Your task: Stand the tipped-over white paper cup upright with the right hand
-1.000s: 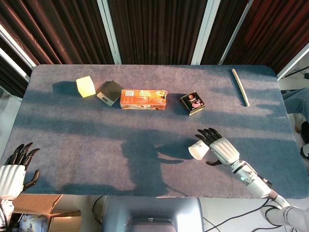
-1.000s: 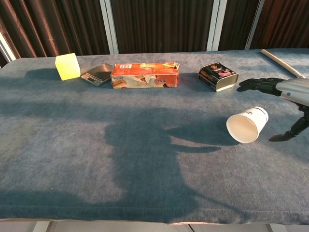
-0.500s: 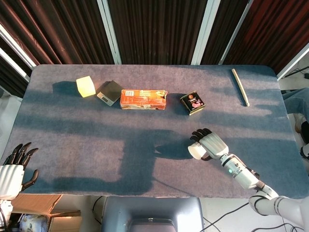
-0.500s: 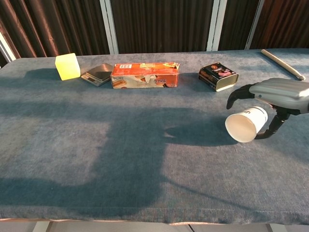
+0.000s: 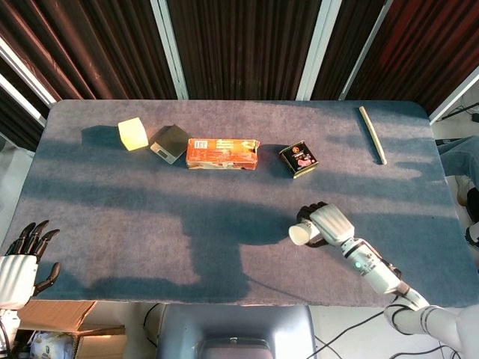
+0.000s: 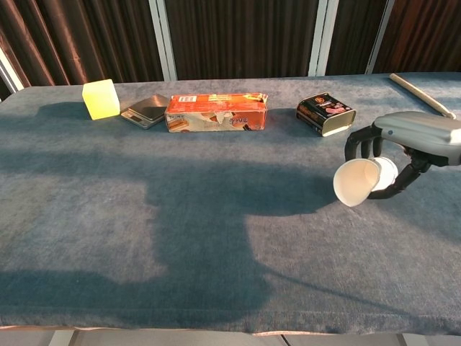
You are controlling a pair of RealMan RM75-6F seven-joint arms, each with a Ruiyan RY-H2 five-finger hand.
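The white paper cup (image 5: pixel 303 233) (image 6: pixel 357 182) lies on its side at the table's front right, its open mouth facing left and toward the front. My right hand (image 5: pixel 328 223) (image 6: pixel 409 137) covers it from above, fingers curled round the far side and thumb under the near side, gripping it; in the chest view the cup looks raised slightly off the cloth. My left hand (image 5: pixel 22 258) hangs off the table's front left corner, fingers spread, holding nothing; the chest view does not show it.
Along the far side of the grey table (image 5: pixel 150 202) stand a yellow block (image 5: pixel 133 134), a small dark scale (image 5: pixel 171 143), an orange carton (image 5: pixel 222 153) and a black tin (image 5: pixel 299 159). A pale stick (image 5: pixel 373 134) lies at the far right.
My right hand slid left over the cup, closed its fingers and thumb round it and lifted it slightly. The left hand has stayed in place.
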